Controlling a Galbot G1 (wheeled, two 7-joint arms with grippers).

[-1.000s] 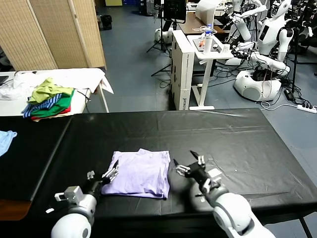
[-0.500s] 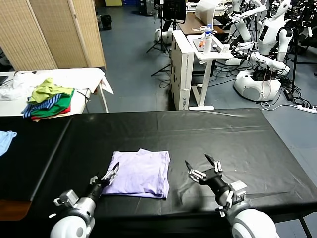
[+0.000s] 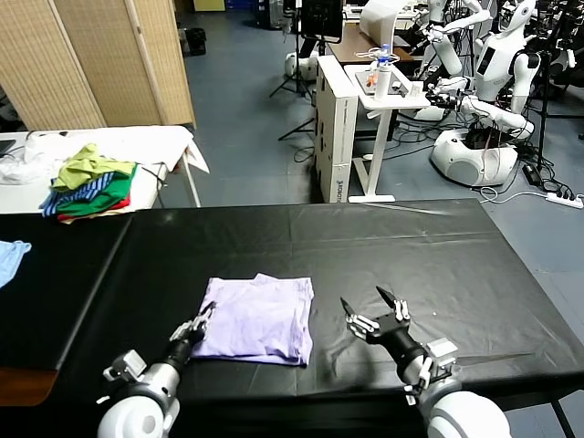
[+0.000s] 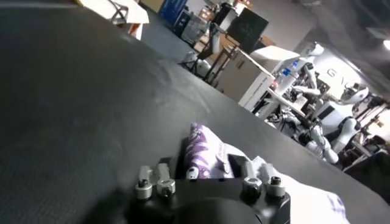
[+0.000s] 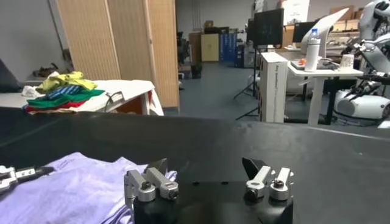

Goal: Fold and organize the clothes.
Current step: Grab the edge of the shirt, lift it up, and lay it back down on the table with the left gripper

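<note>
The lavender T-shirt [image 3: 260, 315] lies folded into a rough square on the black table [image 3: 383, 237]. My left gripper [image 3: 197, 327] is at its near left corner, closing on a fold of fabric. In the left wrist view the purple-patterned cloth [image 4: 204, 149] sits between the parted fingers of the left gripper [image 4: 206, 165]. My right gripper [image 3: 372, 308] hovers open just right of the shirt, with nothing between its fingers. The right wrist view shows the right gripper [image 5: 207, 167] spread wide, the shirt [image 5: 73, 182] to one side and the left gripper [image 5: 15, 175] at the shirt's near left corner.
A pile of green, yellow and striped garments [image 3: 91, 182] lies on a white side table at back left. A small light blue cloth [image 3: 11, 255] rests at the far left. A white desk [image 3: 365, 100] and other robots [image 3: 484, 91] stand beyond the table.
My left gripper is closing on the shirt's near left corner. The right gripper moved right, away from the shirt's edge, and has since stayed nearly still and open.
</note>
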